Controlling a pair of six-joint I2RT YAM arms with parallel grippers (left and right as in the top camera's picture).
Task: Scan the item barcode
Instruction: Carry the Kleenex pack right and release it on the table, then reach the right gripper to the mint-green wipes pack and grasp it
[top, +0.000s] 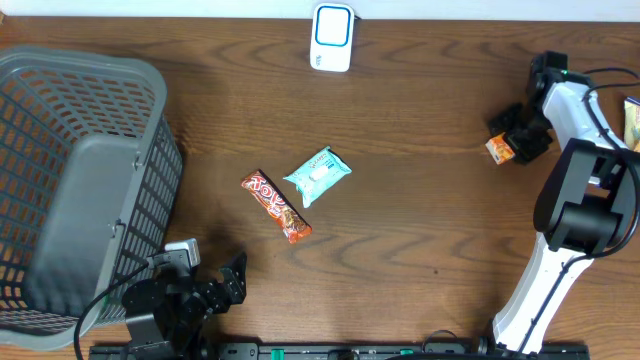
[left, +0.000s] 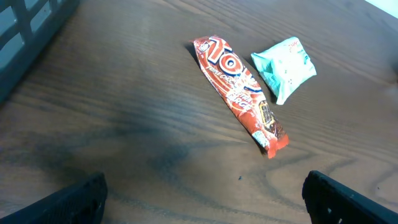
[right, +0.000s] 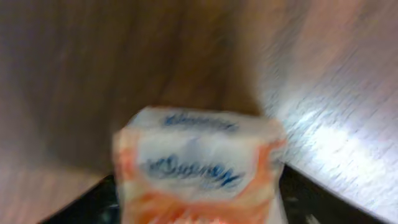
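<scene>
Light stiff carton (top: 500, 149), best pinched across flat sides; right pincer (top: 512, 138) can't tell if clamped, left pincer (top: 235, 278) apart

The dark, wood-grained bench (top: 420, 230) carries several things. A red candy bar (left: 239, 93) lies flat ahead of the left jaws, with its long axis slanting away to the left and its crimped end nearest them. Just beside it, farther out and to the right, rests a crumpled teal packet (left: 284, 67); a thin gap separates the two. A grey basket (top: 80, 170) with lattice walls stands near the left jaws, off to their left. These three sit well apart from the right jaws, across the bench.
</scene>
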